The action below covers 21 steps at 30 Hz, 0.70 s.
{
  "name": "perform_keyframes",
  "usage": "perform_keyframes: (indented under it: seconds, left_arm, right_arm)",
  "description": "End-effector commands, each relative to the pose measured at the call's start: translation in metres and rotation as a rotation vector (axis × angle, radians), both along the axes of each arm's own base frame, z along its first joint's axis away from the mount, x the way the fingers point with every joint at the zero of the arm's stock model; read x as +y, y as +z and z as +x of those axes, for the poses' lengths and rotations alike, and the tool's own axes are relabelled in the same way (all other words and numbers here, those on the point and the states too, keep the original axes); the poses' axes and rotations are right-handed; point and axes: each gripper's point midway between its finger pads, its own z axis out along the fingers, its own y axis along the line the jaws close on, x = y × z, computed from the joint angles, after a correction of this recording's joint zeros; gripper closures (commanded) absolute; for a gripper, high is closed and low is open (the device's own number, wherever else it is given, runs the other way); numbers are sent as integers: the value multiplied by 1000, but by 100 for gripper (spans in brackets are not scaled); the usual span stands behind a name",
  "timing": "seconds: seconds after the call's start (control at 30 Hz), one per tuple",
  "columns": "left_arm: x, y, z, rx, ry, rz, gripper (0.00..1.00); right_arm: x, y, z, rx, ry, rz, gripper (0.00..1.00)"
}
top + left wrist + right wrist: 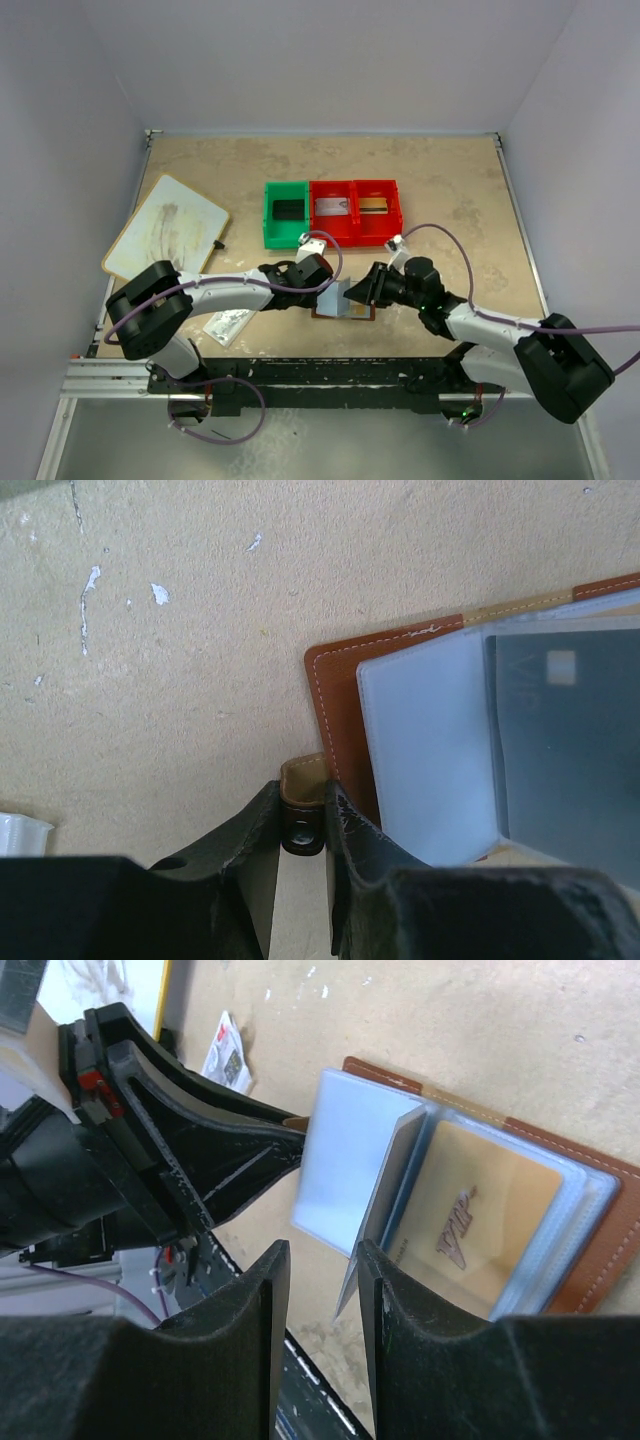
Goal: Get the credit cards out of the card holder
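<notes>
The brown leather card holder (345,312) lies open on the table between my two arms. Its small tab with the stud (303,820) is pinched in my left gripper (303,798), which is shut on it at the holder's (340,695) left edge. Pale clear pockets (425,750) are fanned out. One holds a dark grey card (570,740), another a gold credit card (470,1215). My right gripper (315,1260) is open at the holder's near edge. The corner of an upturned grey card (392,1195) reaches into its gap, beside the right finger (385,1290).
A green bin (285,213) and two red bins (355,210) stand behind the holder; the red ones have cards in them. A white board (168,228) lies at the left. A small printed slip (230,325) sits near the left arm's base.
</notes>
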Motion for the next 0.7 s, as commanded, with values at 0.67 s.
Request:
perform_keyframes:
  seconds: [0.67]
  left_arm:
    - [23,37,10,-136,147,-59,78]
  right_arm:
    - [59,26,18,-60,255,99,61]
